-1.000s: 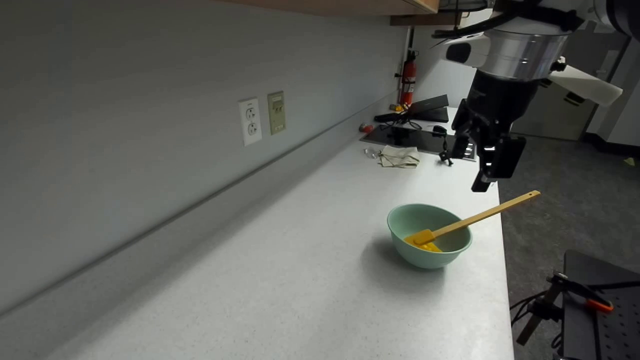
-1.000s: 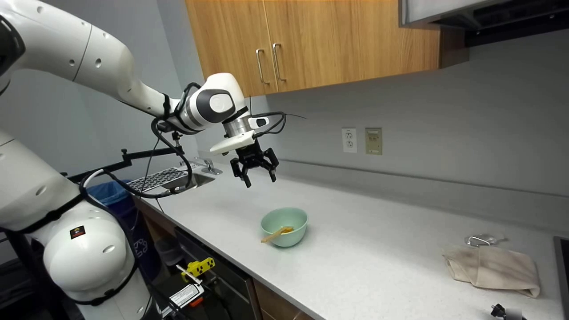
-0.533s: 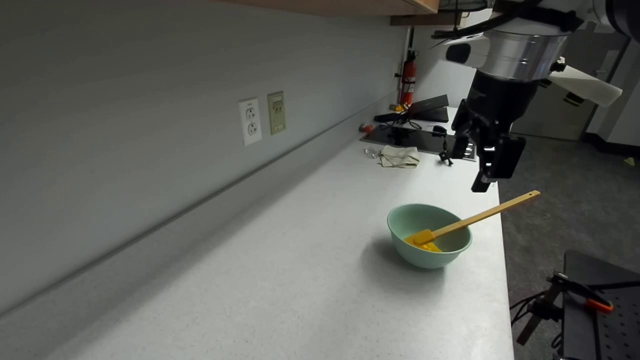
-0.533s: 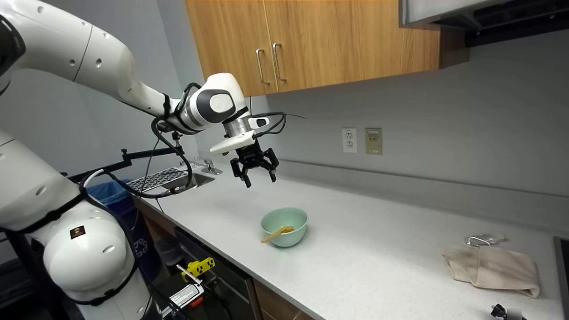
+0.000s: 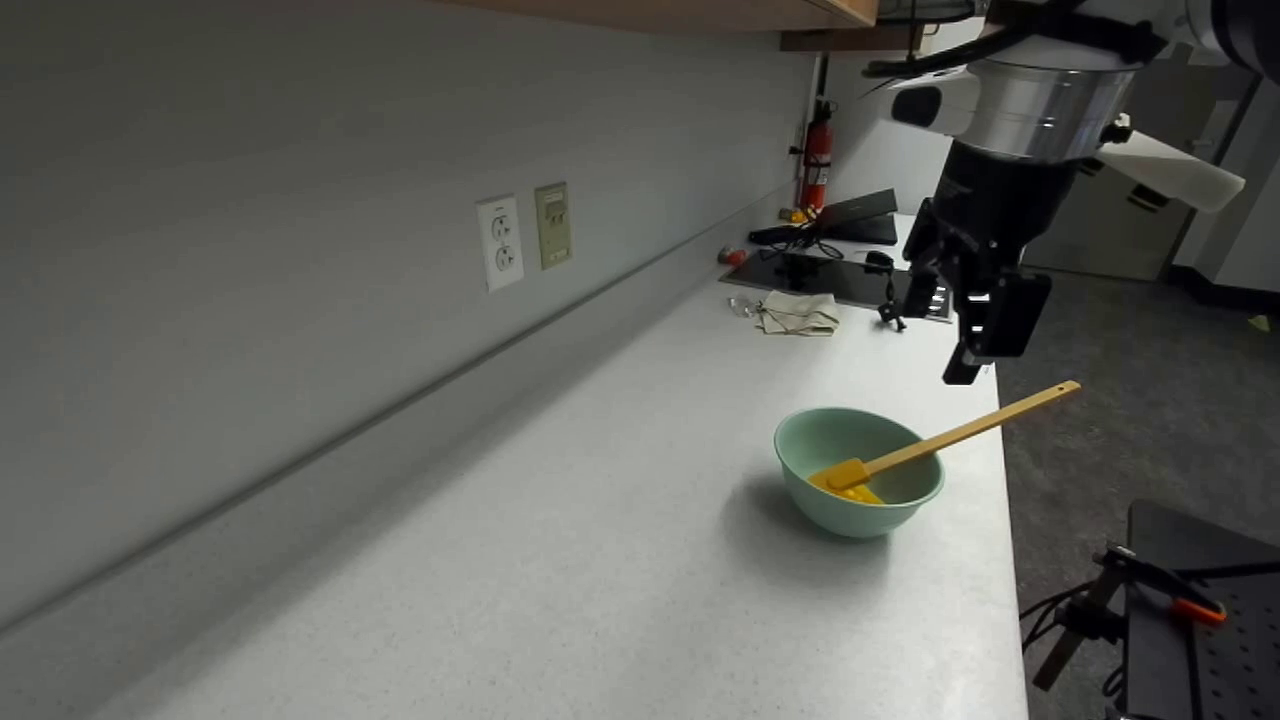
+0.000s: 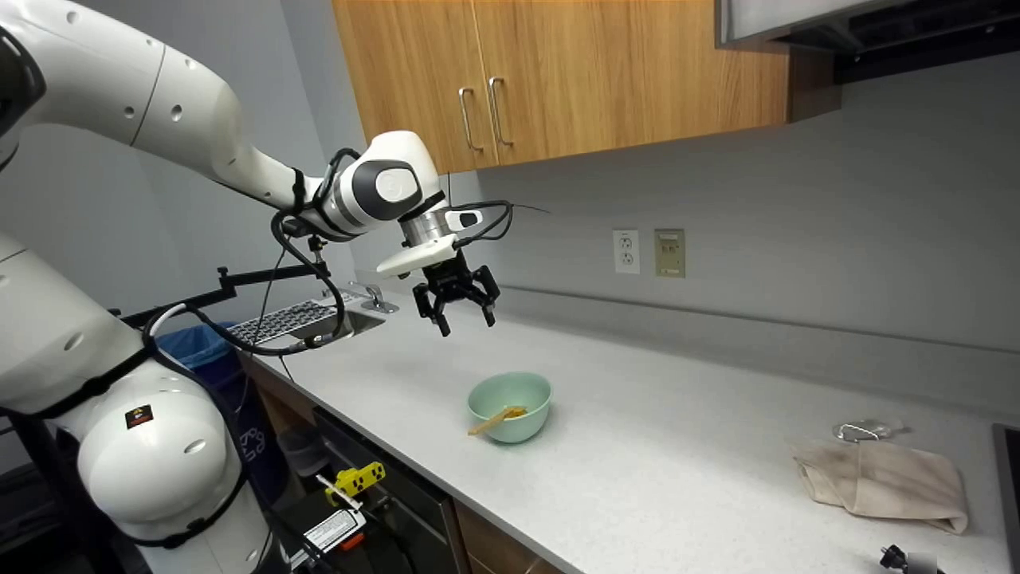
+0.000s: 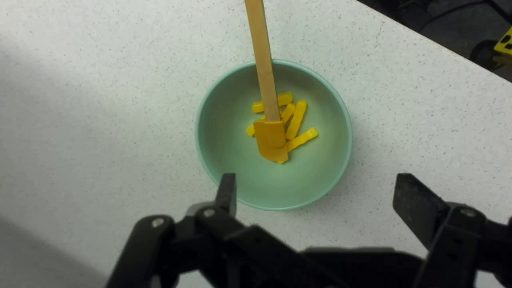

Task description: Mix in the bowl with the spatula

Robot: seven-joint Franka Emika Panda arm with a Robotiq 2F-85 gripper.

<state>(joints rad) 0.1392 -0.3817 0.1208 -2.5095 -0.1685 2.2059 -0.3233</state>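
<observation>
Gripper (image 6: 466, 325) above counter (image 6: 677, 454) along grey wall (image 6: 797, 247)

A green bowl (image 5: 848, 518) on a long white counter (image 5: 560, 560)

I see tiny dark specks on the counter. The bowl sits upright on it, near the open edge, well apart from the other things. Farther along lies a folded tan cloth (image 6: 884, 482). A clear thing (image 6: 868, 430) is right next to it, but I can't tell what it is. A small black thing (image 6: 894, 557) lies near the cloth, and past them is a black stove top (image 5: 845, 285).
</observation>
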